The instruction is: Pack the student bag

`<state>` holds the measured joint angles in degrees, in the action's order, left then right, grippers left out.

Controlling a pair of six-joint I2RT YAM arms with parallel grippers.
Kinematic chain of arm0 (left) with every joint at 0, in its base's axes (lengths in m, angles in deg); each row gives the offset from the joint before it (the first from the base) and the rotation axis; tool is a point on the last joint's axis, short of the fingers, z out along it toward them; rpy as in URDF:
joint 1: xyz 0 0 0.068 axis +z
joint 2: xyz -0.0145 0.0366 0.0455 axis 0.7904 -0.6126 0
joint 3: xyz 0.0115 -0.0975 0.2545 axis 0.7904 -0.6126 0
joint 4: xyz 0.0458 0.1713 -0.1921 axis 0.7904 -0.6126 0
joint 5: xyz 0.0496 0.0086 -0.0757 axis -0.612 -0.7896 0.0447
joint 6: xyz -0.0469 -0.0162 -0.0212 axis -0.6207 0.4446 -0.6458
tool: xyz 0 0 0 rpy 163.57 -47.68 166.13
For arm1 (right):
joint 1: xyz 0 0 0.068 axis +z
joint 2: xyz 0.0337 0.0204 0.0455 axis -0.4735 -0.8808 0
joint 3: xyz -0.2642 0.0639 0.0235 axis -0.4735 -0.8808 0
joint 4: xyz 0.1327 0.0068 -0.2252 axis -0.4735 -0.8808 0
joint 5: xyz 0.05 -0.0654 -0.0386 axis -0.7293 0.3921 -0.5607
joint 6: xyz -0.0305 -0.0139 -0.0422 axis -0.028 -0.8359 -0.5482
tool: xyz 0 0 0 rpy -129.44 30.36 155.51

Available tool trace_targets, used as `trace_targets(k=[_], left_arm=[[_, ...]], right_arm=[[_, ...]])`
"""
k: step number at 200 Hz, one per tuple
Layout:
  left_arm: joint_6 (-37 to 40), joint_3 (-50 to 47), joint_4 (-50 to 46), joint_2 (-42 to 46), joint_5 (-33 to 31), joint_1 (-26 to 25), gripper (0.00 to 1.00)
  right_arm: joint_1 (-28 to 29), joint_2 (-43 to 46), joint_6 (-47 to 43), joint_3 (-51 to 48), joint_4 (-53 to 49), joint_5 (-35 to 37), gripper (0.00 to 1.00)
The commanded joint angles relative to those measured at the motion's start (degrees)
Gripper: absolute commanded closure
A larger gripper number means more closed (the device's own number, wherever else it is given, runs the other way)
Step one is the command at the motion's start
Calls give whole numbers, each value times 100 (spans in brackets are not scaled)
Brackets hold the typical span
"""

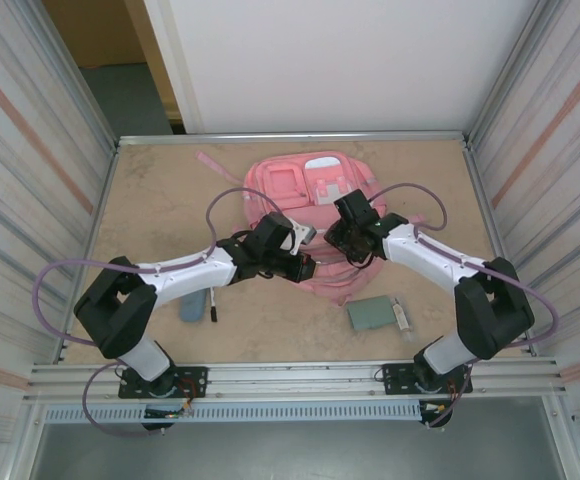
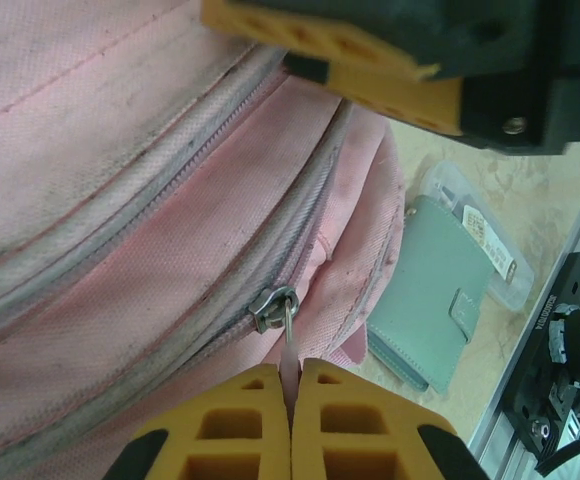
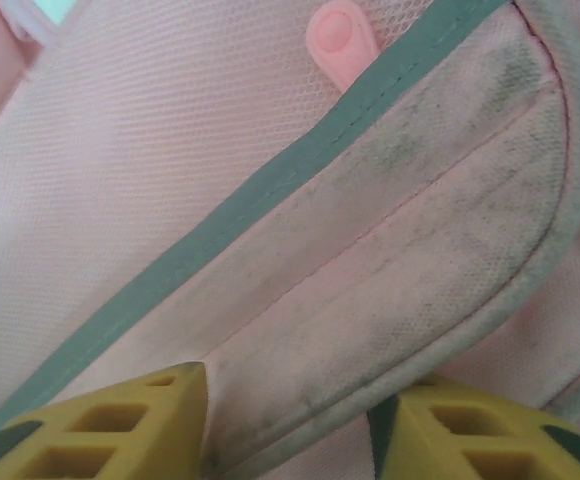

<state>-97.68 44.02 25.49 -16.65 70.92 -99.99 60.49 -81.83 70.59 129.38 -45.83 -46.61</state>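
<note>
student bag (image 1: 315,195): lying on desk (image 1: 160,200), upper middle of top view | left fingers (image 2: 305,400): clenched on zip pull (image 2: 288,345), bottom centre of left wrist view | right fingers (image 3: 192,420): apart, astride a bag seam, bottom edge of right wrist view; grip cannot be told | teal wallet (image 1: 372,313): lower right, near bag

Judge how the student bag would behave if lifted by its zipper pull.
The student bag is soft woven fabric with folds, so it would probably sag and stretch rather than rise whole. The zipper pull pinched between the left fingers is thin, so it might slip out.
</note>
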Motion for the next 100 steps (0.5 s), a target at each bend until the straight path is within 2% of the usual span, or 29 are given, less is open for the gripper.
trace_targets(k=[1,23,56,100], left_arm=[[105,-97,628,198,385,-126,100],[29,-189,222,278,289,141,100],[-41,-900,2,894,-370,505,100],[-67,-1346,-290,1457,-1198,652,100]], right_arm=[[-33,-76,95,-72,449,-242,83],[173,230,-538,251,38,681,100],[73,747,-1182,330,-102,1050,100],[-210,1050,-1674,466,-182,530,100]])
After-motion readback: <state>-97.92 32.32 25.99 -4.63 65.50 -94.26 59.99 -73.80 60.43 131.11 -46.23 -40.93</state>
